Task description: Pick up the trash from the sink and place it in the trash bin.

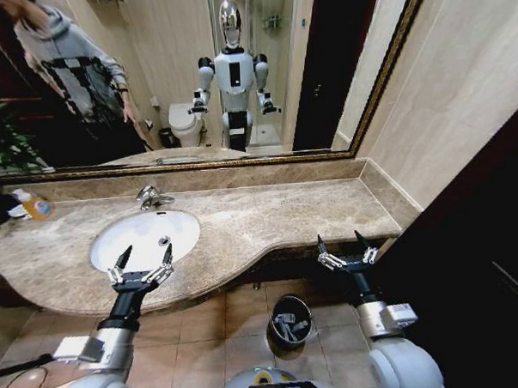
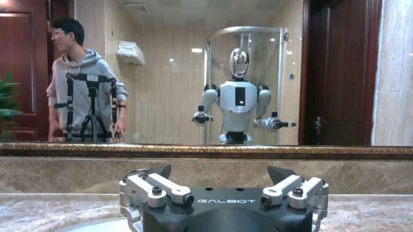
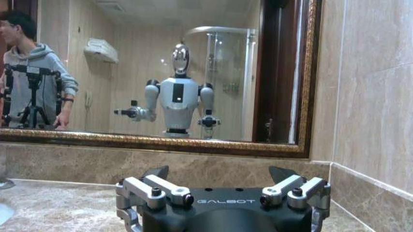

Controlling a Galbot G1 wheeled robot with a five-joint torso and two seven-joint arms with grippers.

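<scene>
Down on the tiled floor, tucked under the counter's front edge, sits the trash bin (image 1: 290, 320), small, round and black, with a few pale bits inside that look like the trash (image 1: 292, 327), too small to make out properly. Open floor tile all around it, robot's own body just behind.

Up on top, white oval sink (image 1: 146, 238) set into the beige marble counter (image 1: 277, 219), basin looks bare from the head view. Chrome faucet (image 1: 150, 197) at its back rim.

Left gripper (image 1: 140, 266) hovering over the sink's near edge, fingers spread wide, nothing in them. Right gripper (image 1: 347, 249) hanging off the counter's front lip on the far right, also splayed open and empty, well apart from the sink. Plenty of bare marble between the two.

Orange-labelled soap bottle (image 1: 34, 205) standing near the back wall at the far left of the counter. Mirror (image 1: 193, 68) with a gold frame running along the back, tiled wall closing off the right end.
</scene>
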